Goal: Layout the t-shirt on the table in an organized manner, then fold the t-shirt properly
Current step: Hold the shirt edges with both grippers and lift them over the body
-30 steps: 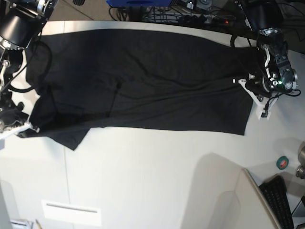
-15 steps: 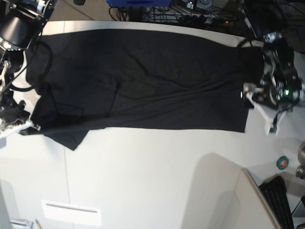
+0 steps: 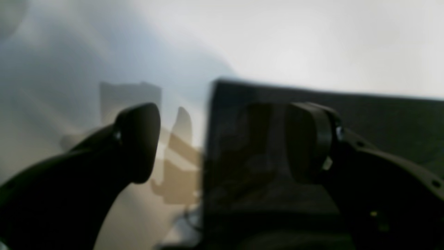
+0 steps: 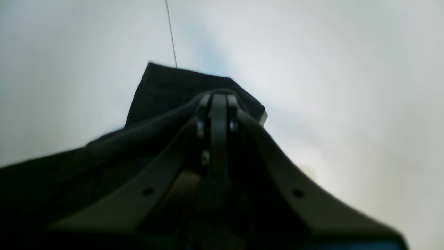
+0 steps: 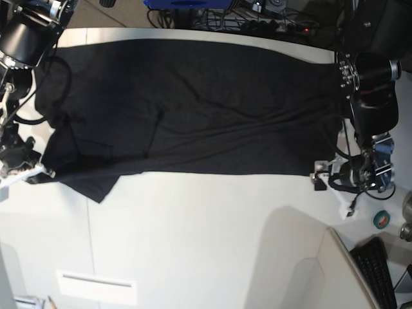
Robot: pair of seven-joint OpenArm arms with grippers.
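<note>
Cloth is what I am working with: one t-shirt [image 5: 187, 106], big, black and soft, lying spread wide across the far part of the table [image 5: 193, 238]. I am thinking it is light and floppy, so it is going to sag and bunch wherever I am not holding it, and it is not going to break. Its near edge is running fairly straight, but one flap near the corner on my right side is poking out past that edge, and soft wrinkles are crossing the middle. I am guessing the best places to hold it are the corners and the hem, pinching only a little cloth so the rest is sliding flat. My right gripper [image 4: 218, 100] is squeezing shut on a corner of the t-shirt, with black cloth bunching around my closed jaws on the pale table. My left gripper [image 3: 222, 146] is standing wide open and holding nothing, hanging just past the other end of the t-shirt, with the straight cloth edge showing between my two fingers [image 3: 138, 139]. Counting now: one t-shirt, one table, two grippers. Farther out I am seeing one small white plate [image 5: 96, 286] at the near side, one green roll [image 5: 381, 219] and one keyboard [image 5: 380, 270].
</note>
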